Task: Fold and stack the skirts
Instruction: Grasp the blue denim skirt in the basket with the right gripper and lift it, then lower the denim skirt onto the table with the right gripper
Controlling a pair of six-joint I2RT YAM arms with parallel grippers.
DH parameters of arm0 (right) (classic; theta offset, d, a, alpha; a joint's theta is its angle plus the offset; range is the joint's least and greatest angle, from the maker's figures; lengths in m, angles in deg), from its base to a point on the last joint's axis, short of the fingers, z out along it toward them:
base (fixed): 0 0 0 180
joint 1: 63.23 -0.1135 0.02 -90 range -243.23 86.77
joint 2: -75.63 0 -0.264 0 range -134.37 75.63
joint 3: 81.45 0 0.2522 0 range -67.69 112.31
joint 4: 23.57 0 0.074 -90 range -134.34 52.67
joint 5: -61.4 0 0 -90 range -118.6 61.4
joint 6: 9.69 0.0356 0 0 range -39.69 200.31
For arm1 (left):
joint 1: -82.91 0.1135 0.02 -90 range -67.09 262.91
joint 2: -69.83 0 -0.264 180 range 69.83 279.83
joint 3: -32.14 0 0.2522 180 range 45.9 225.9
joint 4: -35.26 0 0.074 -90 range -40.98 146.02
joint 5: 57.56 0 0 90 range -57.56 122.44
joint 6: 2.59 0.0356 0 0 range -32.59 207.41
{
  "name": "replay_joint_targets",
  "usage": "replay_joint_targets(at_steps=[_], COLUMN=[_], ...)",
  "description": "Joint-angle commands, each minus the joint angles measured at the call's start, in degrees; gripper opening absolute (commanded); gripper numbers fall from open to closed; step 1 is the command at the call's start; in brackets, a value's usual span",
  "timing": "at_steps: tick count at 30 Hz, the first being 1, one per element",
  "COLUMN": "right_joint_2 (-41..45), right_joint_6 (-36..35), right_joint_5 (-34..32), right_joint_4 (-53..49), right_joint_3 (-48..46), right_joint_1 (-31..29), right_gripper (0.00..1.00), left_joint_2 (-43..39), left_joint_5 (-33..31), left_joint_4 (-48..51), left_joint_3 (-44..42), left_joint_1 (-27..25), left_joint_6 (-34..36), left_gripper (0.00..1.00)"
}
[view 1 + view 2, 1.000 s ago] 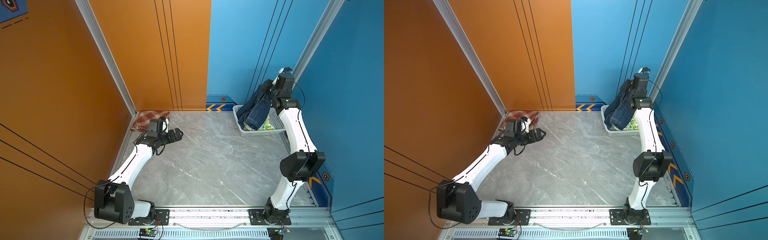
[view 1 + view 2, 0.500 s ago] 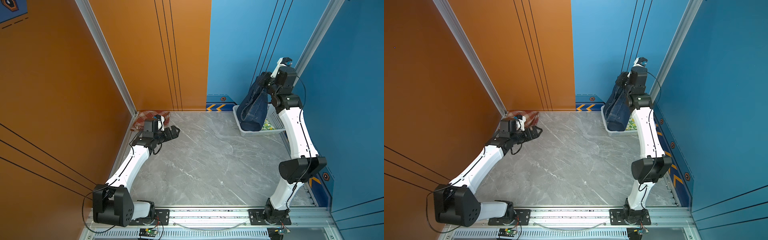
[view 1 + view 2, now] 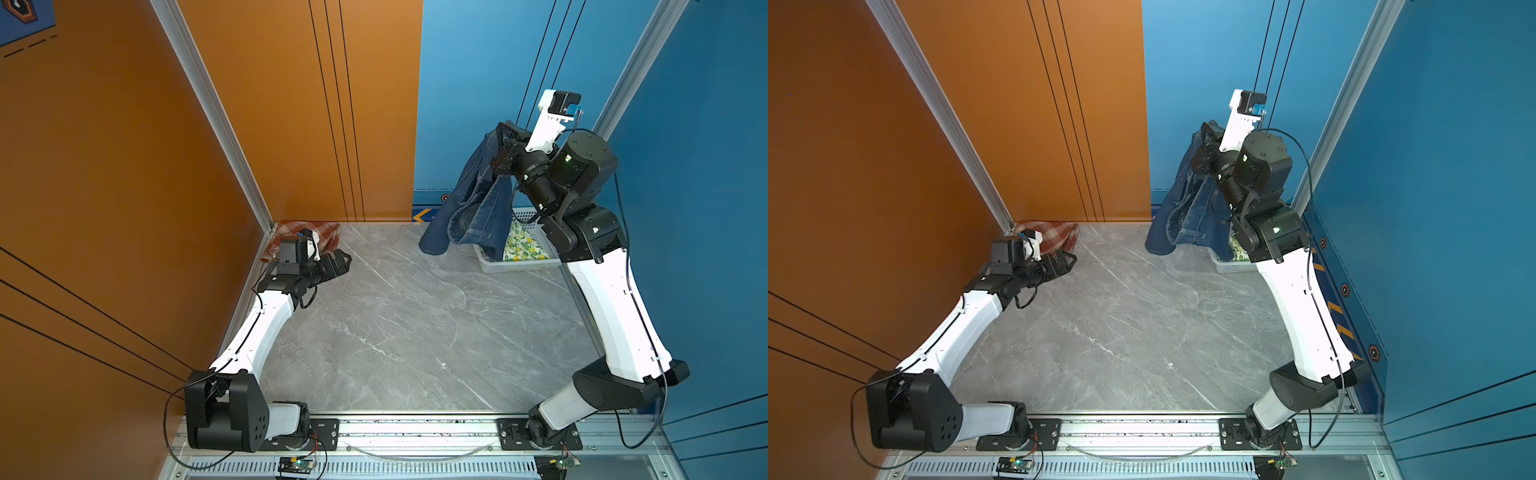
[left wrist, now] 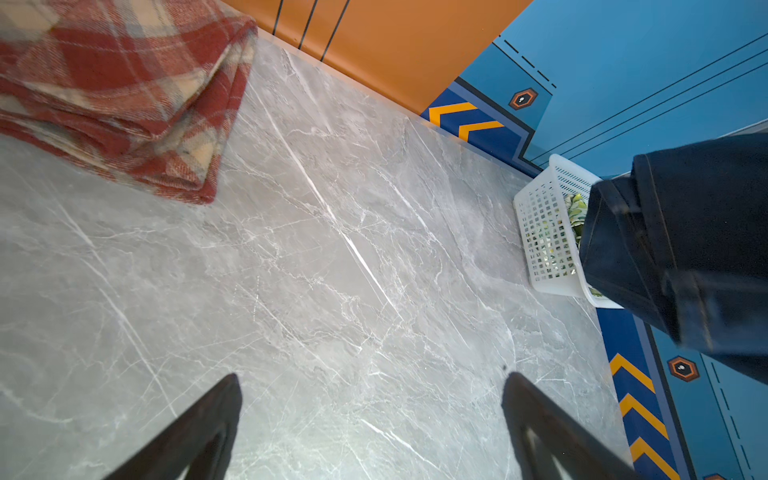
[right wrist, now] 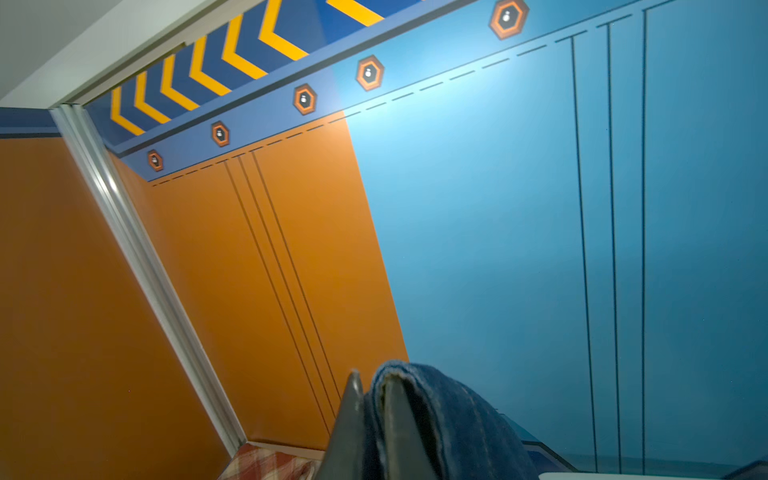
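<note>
The dark blue denim skirt (image 3: 473,208) (image 3: 1192,216) hangs high above the basket in both top views. My right gripper (image 3: 505,139) (image 3: 1208,135) (image 5: 372,376) is shut on its top edge. The denim (image 5: 457,424) drapes over one finger. The red-and-cream plaid skirt (image 3: 328,232) (image 3: 1059,232) (image 4: 116,91) lies folded in the far left corner. My left gripper (image 3: 343,262) (image 3: 1069,262) (image 4: 372,386) hovers open and empty just in front of it. The lemon-print skirt (image 3: 525,245) (image 3: 1239,251) (image 4: 577,208) lies in the basket, partly hidden by the denim.
The white perforated basket (image 3: 490,259) (image 3: 1229,266) (image 4: 540,232) stands in the far right corner against the blue wall. The grey marble tabletop (image 3: 415,324) spreads between the two arms. Orange and blue walls close in the left, back and right sides.
The right arm has lifted the denim skirt higher out of the basket and carried it a little left. The left gripper has drawn back slightly toward the plaid skirt, staying open.
</note>
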Motion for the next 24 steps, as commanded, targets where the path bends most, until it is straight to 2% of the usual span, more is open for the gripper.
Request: replay_joint_targets(at_steps=[1, 5, 9, 13, 16, 18, 20, 22, 23, 24], right_joint_2=[2.39, 0.4, -2.71, -2.99, -2.7, -3.09, -3.38, -2.22, -1.02, -0.01], right_joint_6=[-2.42, -2.66, -2.01, 1.02, 7.21, 10.8, 13.43, 14.16, 14.07, 13.79], right_joint_5=[-3.45, -5.17, -7.22, -7.82, -4.66, -2.06, -0.04, 0.57, 0.56, 0.32], right_joint_4=[4.72, 4.51, 1.93, 1.58, 1.66, 1.51, -0.65, -2.02, -2.03, -2.03], right_joint_3=[-3.86, -3.03, 1.56, -2.15, -10.08, -15.6, -20.64, -26.72, -30.17, -32.83], right_joint_1=[-4.9, -10.37, -11.59, -9.09, -3.36, 0.56, 4.06, 5.69, 5.99, 6.04], right_gripper=[0.0, 0.0, 0.0, 0.0, 0.06, 0.19, 0.48, 0.67, 0.75, 0.78], left_joint_2=[-2.46, -1.96, -1.25, -1.38, -1.37, -1.15, -0.77, -0.45, -0.27, -0.11], left_joint_5=[-0.97, -0.98, 0.65, 1.07, 1.15, 1.09, 1.1, 0.88, 0.91, 0.89], left_joint_4=[-0.39, -0.19, -0.28, -0.45, -0.39, -0.37, -0.3, 0.03, -0.03, 0.01], left_joint_3=[-1.03, -0.87, -0.68, -0.77, -0.86, -0.86, -0.86, -0.86, -0.86, -0.86], left_joint_1=[0.74, 2.19, 3.96, 4.91, 5.12, 5.2, 5.23, 5.23, 5.14, 5.06], left_joint_6=[0.98, 1.19, 0.09, -0.46, -0.49, -0.54, -0.73, -0.71, -0.81, -0.85], left_gripper=[0.98, 0.98, 0.98, 0.98, 0.98, 0.98, 0.99, 0.99, 0.99, 0.99])
